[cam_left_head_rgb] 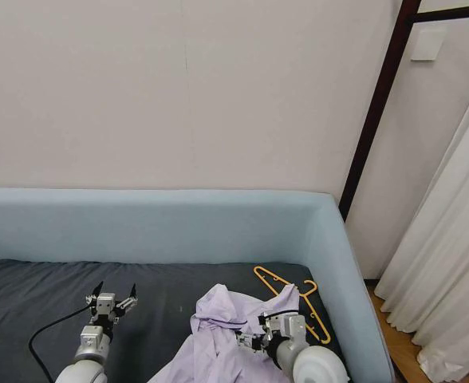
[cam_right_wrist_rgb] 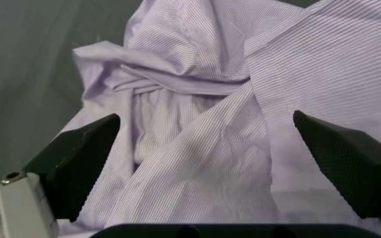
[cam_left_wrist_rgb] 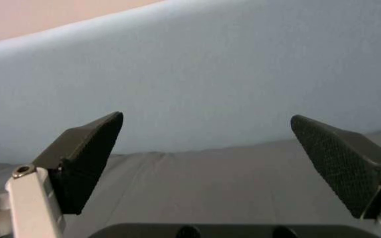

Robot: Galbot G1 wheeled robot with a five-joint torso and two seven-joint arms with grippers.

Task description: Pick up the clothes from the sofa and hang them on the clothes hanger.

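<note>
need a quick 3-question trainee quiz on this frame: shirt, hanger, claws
1. True or false: the right claw is shut on the crumpled lilac striped fabric shirt.
2. The orange wire clothes hanger is: A) lying on the dark grey seat cushion beside the shirt; B) gripped in the right claw; C) threaded through the shirt's collar.
3. What does the left claw hold?
Key: 1 false, it is open over the shirt. 2 A. 3 nothing; it is open above bare cushion.
</note>
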